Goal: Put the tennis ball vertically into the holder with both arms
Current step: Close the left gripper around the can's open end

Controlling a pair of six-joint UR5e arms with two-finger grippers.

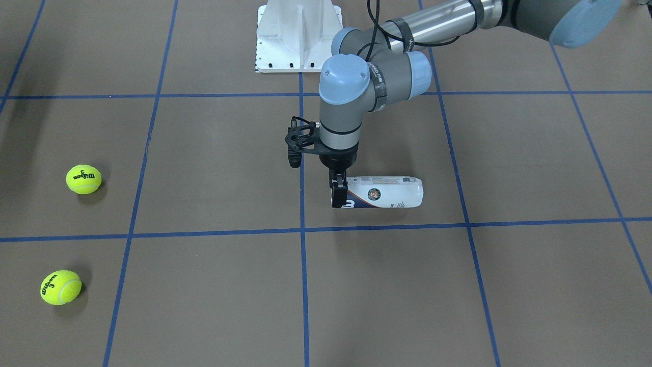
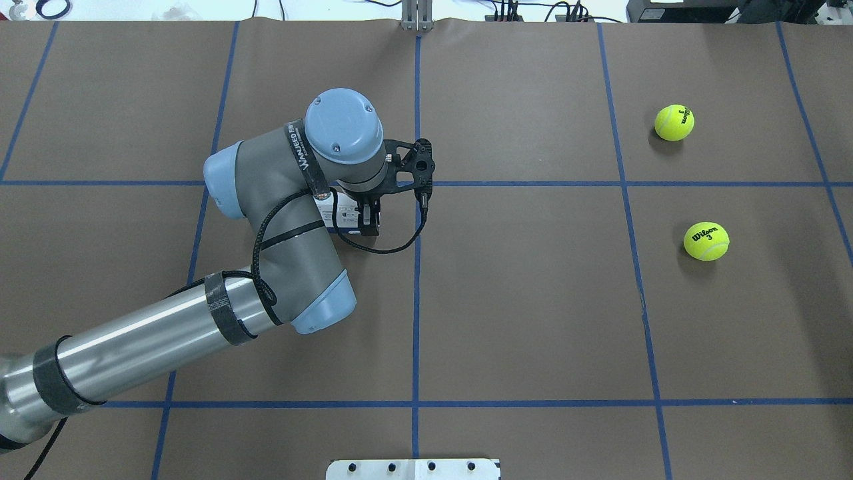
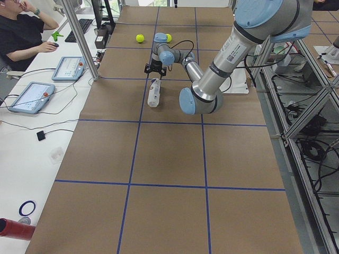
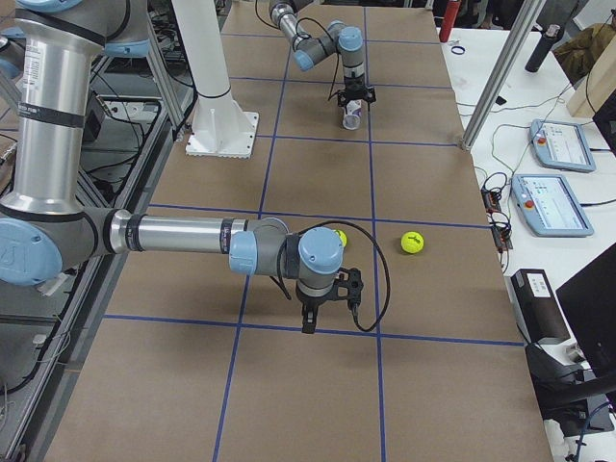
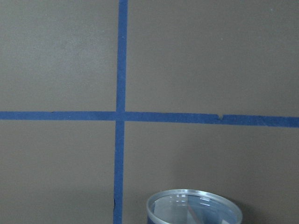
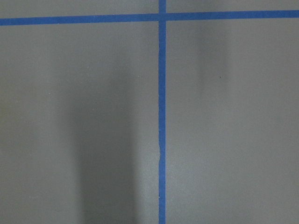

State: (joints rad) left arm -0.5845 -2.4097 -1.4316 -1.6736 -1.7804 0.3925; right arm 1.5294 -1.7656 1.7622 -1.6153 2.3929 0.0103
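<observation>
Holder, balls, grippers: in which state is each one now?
holder, lying on its side on the table.
left gripper, at the holder's rim end; open.
right gripper, over bare table; closure unclear.
tennis ball nearer the robot, loose on the table.
farther tennis ball, loose on the table.

Two tennis balls (image 1: 83, 179) (image 1: 61, 287), one holder (image 1: 387, 192), two arms (image 4: 183, 234) (image 4: 322, 43)

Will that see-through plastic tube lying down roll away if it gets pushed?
Probably yes: the clear plastic cylindrical can lies on its round side, so a sideways nudge should roll it. It looks empty, so it is likely light and easy to tip once upright.
</observation>
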